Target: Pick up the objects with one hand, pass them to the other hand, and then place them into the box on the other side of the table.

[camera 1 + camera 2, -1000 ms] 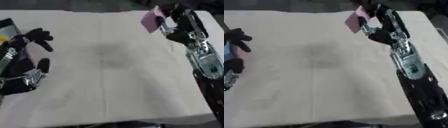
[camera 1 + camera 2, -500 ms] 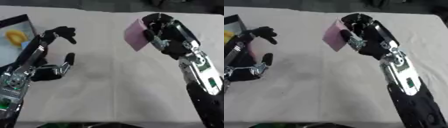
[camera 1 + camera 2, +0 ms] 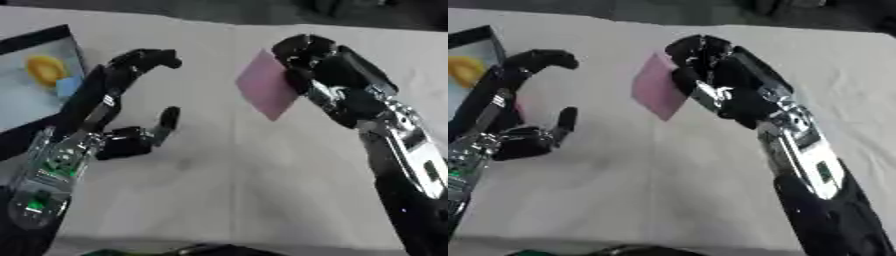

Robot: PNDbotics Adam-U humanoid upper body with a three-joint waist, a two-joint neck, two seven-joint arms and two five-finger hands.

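Right hand (image 3: 319,70) pinches a pink block (image 3: 267,91) over the table (image 3: 262,190); left hand (image 3: 122,130) waits nearby, fingers relaxed apart, beside the box (image 3: 39,85).

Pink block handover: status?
Right hand pinching pink block above the table. Left hand open beside it, not touching. Box at left edge holds a yellow item. Nothing between the hands.

Both eyes sit up in the head, looking steeply down, close over the white table (image 3: 262,200); far edge at 12 o'clock. They share nearly everything; the right eye view just sits further right, box (image 3: 35,80) cut off at 10 o'clock.
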